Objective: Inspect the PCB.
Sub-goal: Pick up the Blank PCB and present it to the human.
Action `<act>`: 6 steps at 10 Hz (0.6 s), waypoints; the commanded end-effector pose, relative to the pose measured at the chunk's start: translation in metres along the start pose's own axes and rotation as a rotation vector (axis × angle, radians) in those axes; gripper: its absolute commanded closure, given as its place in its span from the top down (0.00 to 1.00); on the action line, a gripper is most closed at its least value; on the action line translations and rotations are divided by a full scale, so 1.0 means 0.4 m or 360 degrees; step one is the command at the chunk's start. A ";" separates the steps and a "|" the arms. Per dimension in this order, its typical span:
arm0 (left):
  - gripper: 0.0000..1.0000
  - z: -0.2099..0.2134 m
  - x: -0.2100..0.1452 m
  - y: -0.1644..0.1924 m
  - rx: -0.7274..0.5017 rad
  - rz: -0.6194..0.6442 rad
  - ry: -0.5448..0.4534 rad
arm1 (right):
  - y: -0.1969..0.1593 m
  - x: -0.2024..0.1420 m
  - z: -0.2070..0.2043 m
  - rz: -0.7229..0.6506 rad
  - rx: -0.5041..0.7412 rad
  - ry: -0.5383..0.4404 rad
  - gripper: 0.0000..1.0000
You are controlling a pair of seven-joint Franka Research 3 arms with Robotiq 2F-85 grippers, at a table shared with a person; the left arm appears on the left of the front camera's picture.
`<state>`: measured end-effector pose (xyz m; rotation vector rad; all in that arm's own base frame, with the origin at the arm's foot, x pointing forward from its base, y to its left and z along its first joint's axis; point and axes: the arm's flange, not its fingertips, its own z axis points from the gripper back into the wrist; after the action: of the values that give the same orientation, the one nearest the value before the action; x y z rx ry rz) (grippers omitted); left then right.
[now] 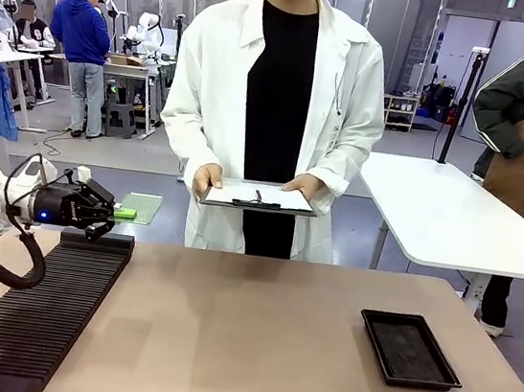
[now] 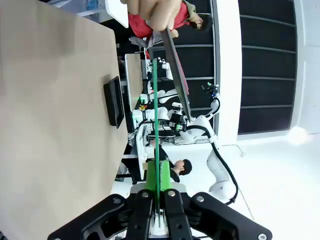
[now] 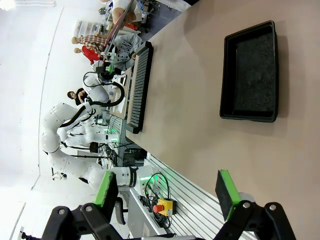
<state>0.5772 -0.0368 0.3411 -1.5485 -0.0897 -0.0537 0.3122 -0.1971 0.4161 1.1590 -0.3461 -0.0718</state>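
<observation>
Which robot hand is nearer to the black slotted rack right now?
Left. The left hand, shut on the PCB, hovers just above the far end of the black slotted rack. The open right hand is well away across the table, nearer the black tray.

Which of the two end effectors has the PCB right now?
The left end effector, shut on the edge of the green PCB by the slotted black rack. The right end effector stands open and empty.

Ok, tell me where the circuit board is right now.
Front view, left side: the circuit board is clamped in the left gripper, by the far end of the black slotted rack.
</observation>
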 end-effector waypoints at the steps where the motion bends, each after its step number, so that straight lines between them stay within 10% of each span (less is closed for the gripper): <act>1: 0.03 -0.031 0.030 0.004 0.0006 0.0061 -0.0010 | 0.003 0.002 0.004 0.0007 0.0017 -0.0006 1.00; 6: 0.03 -0.029 0.003 0.026 -0.0007 0.0044 0.0014 | 0.003 0.002 0.004 0.0007 0.0017 -0.0006 1.00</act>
<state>0.5813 -0.0483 0.3300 -1.5524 -0.0529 -0.0314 0.3121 -0.1972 0.4161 1.1590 -0.3462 -0.0720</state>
